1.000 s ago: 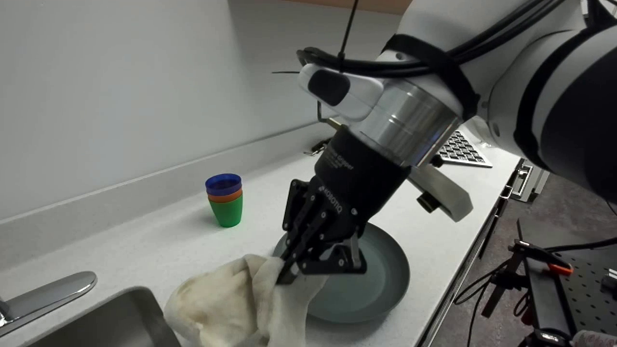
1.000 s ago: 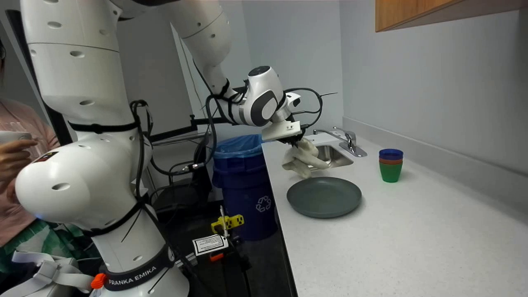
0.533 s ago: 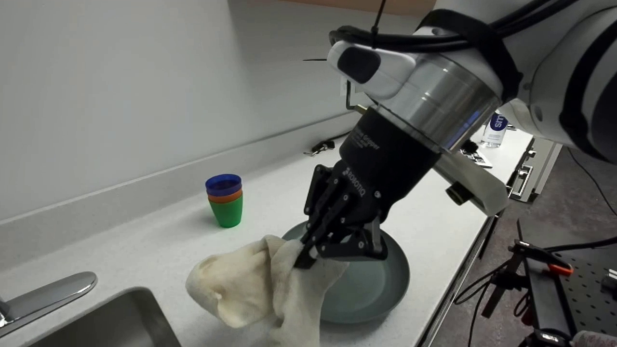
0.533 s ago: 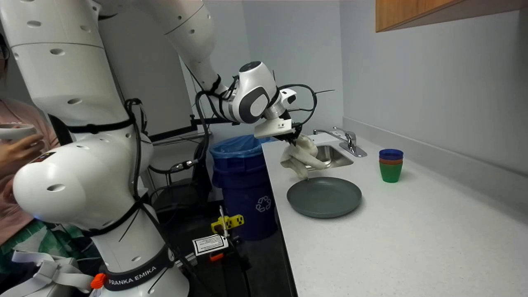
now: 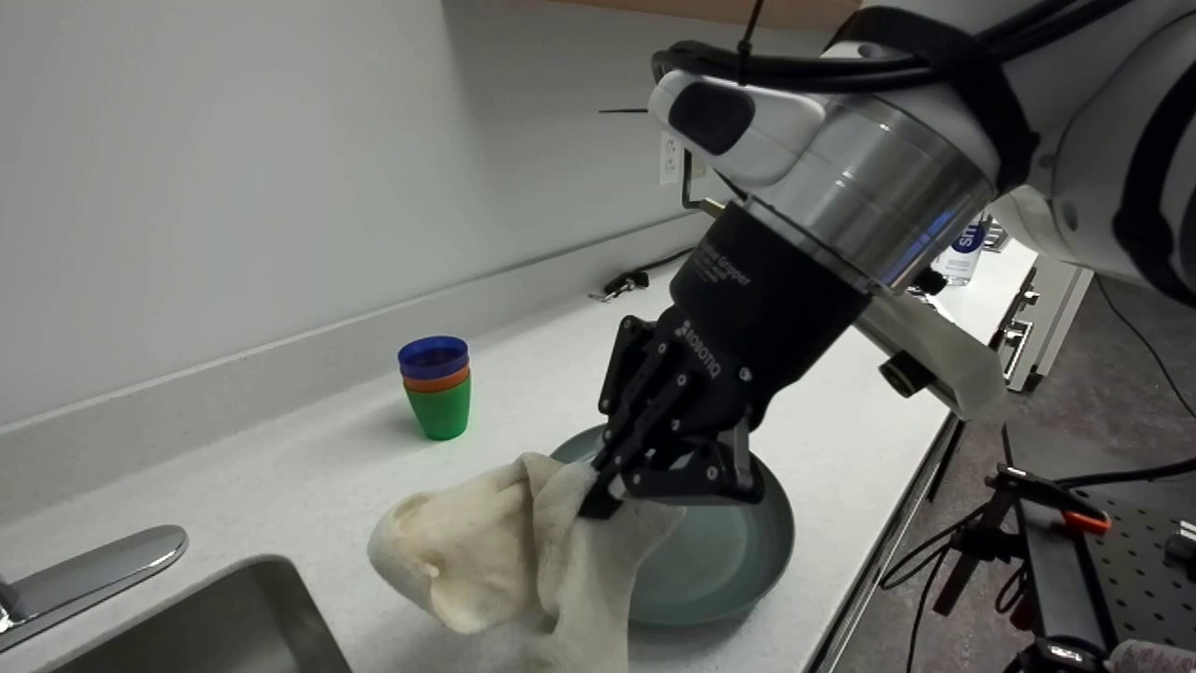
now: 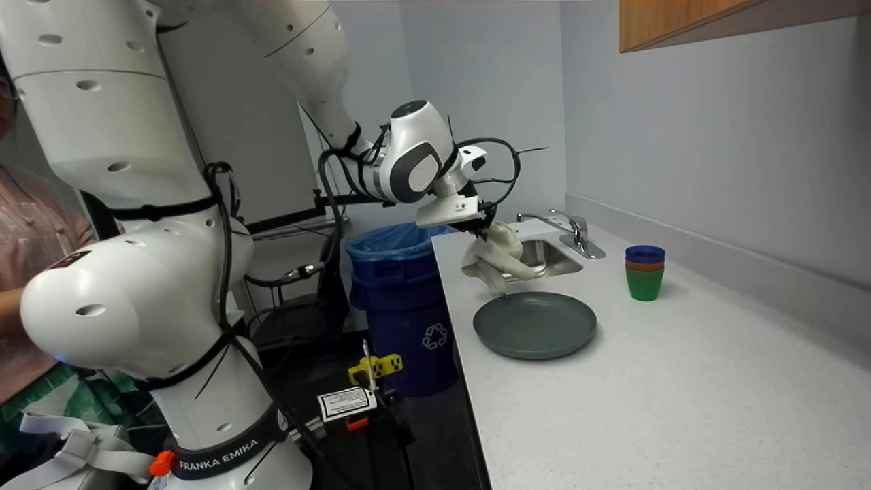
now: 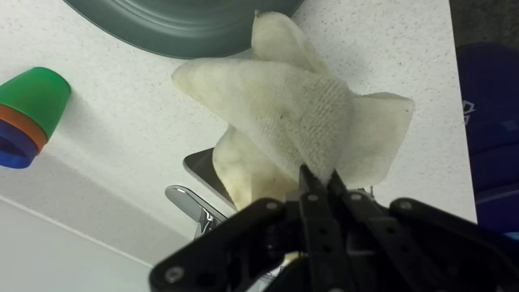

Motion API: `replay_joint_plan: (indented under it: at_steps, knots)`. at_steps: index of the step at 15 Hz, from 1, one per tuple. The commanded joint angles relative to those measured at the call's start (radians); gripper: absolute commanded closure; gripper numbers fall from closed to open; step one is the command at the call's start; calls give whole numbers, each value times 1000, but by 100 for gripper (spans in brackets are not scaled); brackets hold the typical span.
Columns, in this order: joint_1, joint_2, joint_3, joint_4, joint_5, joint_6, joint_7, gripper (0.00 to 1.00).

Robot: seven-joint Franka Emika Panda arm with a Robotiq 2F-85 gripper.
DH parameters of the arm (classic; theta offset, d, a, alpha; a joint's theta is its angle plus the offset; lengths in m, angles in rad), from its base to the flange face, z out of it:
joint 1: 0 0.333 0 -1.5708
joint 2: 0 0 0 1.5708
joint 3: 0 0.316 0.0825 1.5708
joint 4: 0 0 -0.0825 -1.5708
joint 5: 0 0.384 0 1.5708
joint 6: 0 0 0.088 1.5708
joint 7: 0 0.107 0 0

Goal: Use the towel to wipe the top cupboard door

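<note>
A cream towel [image 5: 491, 551] hangs bunched from my gripper [image 5: 603, 500] over the counter, between the sink and the plate. The towel also shows in an exterior view [image 6: 500, 255] and in the wrist view [image 7: 284, 109]. In the wrist view my gripper [image 7: 319, 172] is shut on a fold of it; its loose ends spread out below. A wooden cupboard [image 6: 687, 20] is cut off at the top right of an exterior view, and its lower edge [image 5: 729, 9] shows at the top of the view. It stands high above and apart from the gripper. Most of its door is out of view.
A dark green plate [image 6: 535, 327] lies on the white counter [image 6: 646, 408]. Stacked cups [image 5: 439, 411] stand near the wall. A sink [image 5: 215, 626] and a faucet [image 6: 577, 235] are at the far end. A blue bin [image 6: 408, 306] stands beside the counter.
In an exterior view the gripper and towel have moved right and slightly up, with little motion in the last half second. The hold on the towel is unchanged.
</note>
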Motion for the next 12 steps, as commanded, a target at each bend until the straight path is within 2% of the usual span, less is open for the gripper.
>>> replay_joint_plan:
  at_steps: [1,5,8,12]
  knots:
    - [-18,3,-8,13,20,-6,-10,98]
    - [-67,-60,-36,-7,73,19,-17,98]
    - [-95,-113,-65,-14,159,20,-30,98]
    - [-64,-218,-151,-23,308,-31,-59,98]
